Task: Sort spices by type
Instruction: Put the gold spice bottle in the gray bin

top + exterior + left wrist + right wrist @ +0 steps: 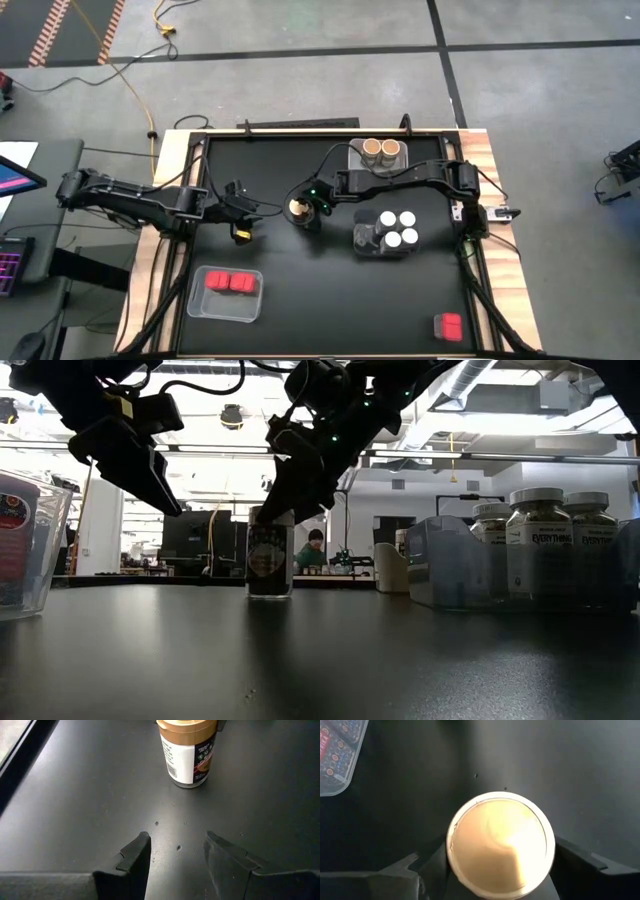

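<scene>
A round spice jar with a brown cap [298, 209] [269, 560] [188, 752] stands upright on its base in the middle of the black table. My right gripper [303, 212] [285, 500] [500, 865] comes at it from the table's right, slanting down, and is shut on it. My left gripper [250, 212] [177, 847] hangs a little to the jar's left, above the table, open with nothing between its fingers. My right gripper has one finger [427, 865] on each side of the jar, just under the cap's rim [451, 845]. The fingers slant down from the table's right. The broad cap [500, 845] hides the exact place of contact. The jar stands upright with its base on the table [269, 596].
A clear tray [380, 152] at the far edge holds two brown-capped jars. A tray [390, 232] right of centre holds several white-lidded jars [540, 540]. At the near left, a tray [228, 290] holds two red boxes. One red box [449, 326] lies near the front right corner.
</scene>
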